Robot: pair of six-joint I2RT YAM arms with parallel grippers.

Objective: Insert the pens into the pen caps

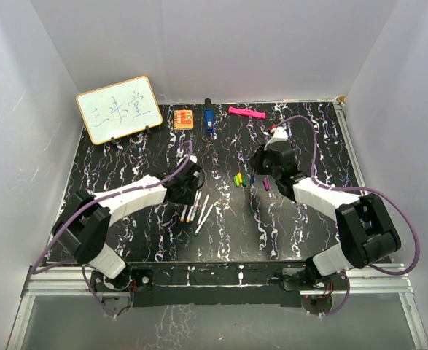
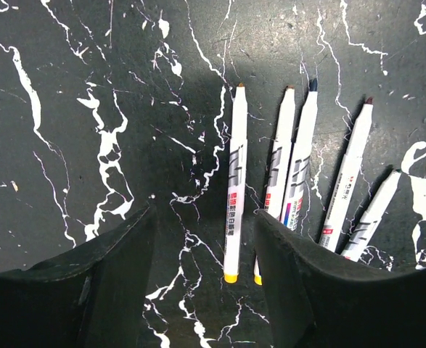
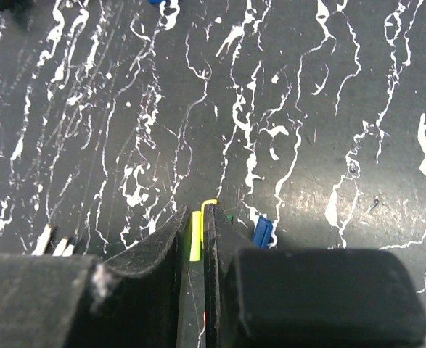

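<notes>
Several white-barrelled pens lie side by side on the black marbled table. My left gripper hovers over them, open. In the left wrist view its fingers straddle the yellow-ended pen without touching it, and the other pens lie to the right. The pen caps sit mid-table. My right gripper is shut and empty near a yellow-green cap. A green cap and a blue cap lie just beside its right finger. A magenta cap lies near the right arm.
At the back stand a small whiteboard, an orange square block, a dark blue block and a pink bar. White walls close in the table on three sides.
</notes>
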